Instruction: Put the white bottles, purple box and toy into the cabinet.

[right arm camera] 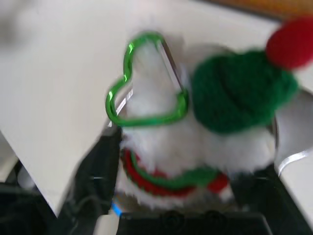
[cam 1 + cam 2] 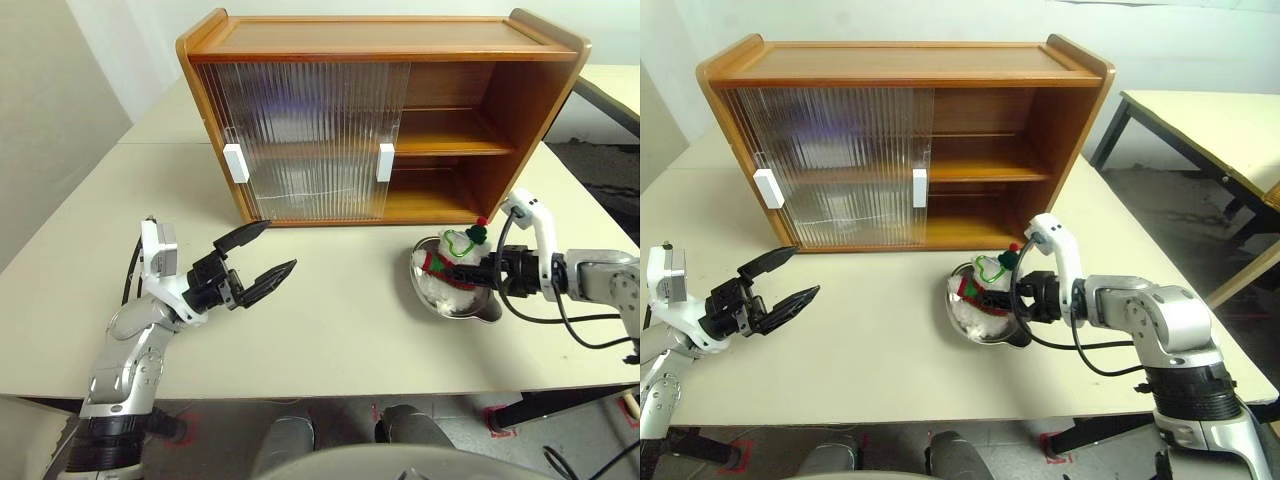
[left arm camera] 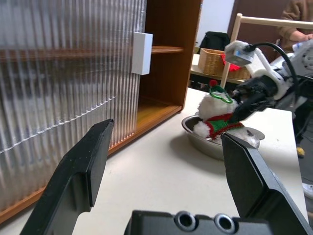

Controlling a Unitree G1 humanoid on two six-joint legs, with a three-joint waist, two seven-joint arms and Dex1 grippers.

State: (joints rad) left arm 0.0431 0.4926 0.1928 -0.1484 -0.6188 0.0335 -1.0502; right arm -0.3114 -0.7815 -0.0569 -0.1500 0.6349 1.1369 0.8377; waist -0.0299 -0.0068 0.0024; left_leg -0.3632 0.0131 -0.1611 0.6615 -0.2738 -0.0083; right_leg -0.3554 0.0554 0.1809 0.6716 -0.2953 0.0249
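Pale cream tabletop (image 2: pixel 330 330) carries the whole scene, with a second table and a dark floor off to the robot's right. At the far side of the top stands the wide wooden two-shelf cabinet (image 2: pixel 500 120). Its two ribbed translucent sliding doors (image 2: pixel 300 140), each with a white rectangular handle, are both pushed to the left, so the right half of both shelves stands open.

In front of that open half, near the cabinet's base, sits a round shallow metal dish (image 2: pixel 455 300). The small fluffy white plush toy (image 2: pixel 452 262), with a red-and-green striped sweater, a green hat topped by a red pompom and a green heart-shaped clip, sits upright in the dish.

The right gripper (image 2: pixel 478 272) reaches in from the robot's right. In the right wrist view its two black fingers (image 1: pixel 98 171) stand on either side of the toy's body at the sweater, close against the fluff, but whether they actually clamp it cannot be told.

The left gripper (image 2: pixel 258 258) hovers over the bare table on the robot's left, in front of the closed doors, fingers spread wide and holding nothing.
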